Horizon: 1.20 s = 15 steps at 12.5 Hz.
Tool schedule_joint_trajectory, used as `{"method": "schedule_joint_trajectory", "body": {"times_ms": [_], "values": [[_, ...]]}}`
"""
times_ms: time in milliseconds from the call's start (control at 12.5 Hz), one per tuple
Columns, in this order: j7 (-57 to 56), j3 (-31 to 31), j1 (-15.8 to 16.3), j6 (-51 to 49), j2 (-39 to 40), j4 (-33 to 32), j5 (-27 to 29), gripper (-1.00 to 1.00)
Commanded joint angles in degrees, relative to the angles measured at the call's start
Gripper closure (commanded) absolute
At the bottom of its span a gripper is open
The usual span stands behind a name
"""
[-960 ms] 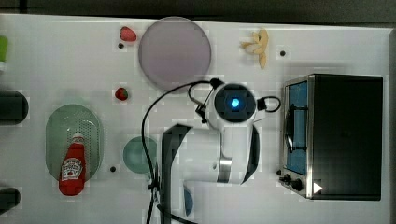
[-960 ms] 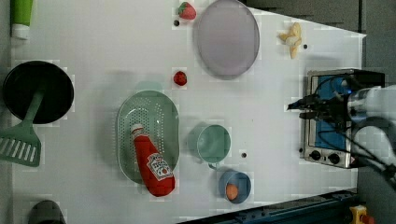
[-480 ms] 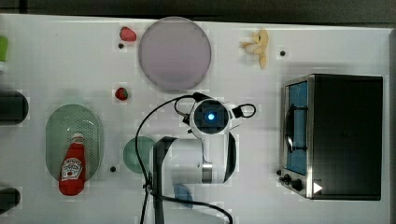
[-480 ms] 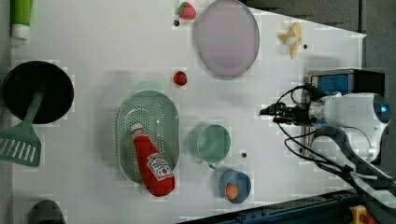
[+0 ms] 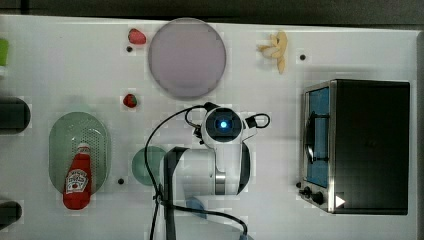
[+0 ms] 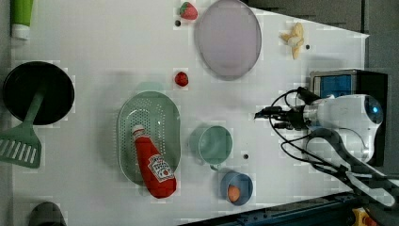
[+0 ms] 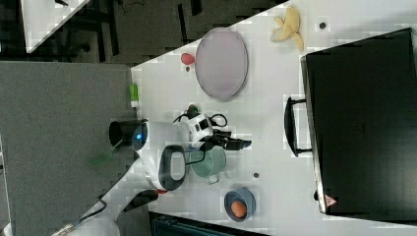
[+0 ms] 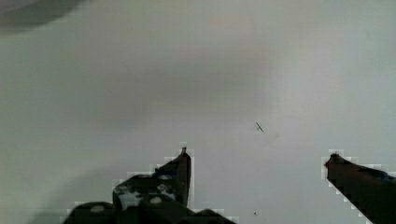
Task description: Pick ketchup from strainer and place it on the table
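Red ketchup [image 5: 77, 178] lengthwise in strainer [image 5: 65, 135], cap toward the top view's top

A large white flat table [image 5: 100, 75] with a few small dark dots spreads across most of the top view, evenly lit with soft faint shadows. Beyond its upper edge in the top view runs a dark grey strip of floor [image 5: 210, 7]. In the right view, the left third of the frame holds a speckled grey floor [image 7: 54, 147], and the upper middle is a darker area where thin black furniture legs [image 7: 105, 27] stand; a corner of a second white tabletop [image 7: 46, 17] juts in at the upper left. In the left view, dark grey panels [image 6: 329, 12] fill the upper right corner, and a dark blue metal rail [image 6: 291, 214] lies along the lower edge.
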Motion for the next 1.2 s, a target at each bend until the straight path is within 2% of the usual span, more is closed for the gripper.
{"method": "schedule_joint_trajectory", "body": {"times_ms": [80,320,480,720,880,1200], "values": [[3.3,-0.1,-0.1,-6.6,-10.3,8.6,1.2,-1.00],[16.2,0.9,0.0,-25.2,-14.0,19.6,1.2,-1.00],[20.8,1.7,0.0,-37.3,-14.2,28.5,1.2,-1.00],[23.8,2.3,0.0,-47.4,-13.5,38.5,1.4,-1.00],[23.8,2.1,-0.1,-50.0,-13.5,41.3,1.4,-1.00],[23.7,2.0,-0.1,-50.0,-13.2,41.0,1.3,-1.00]]}}
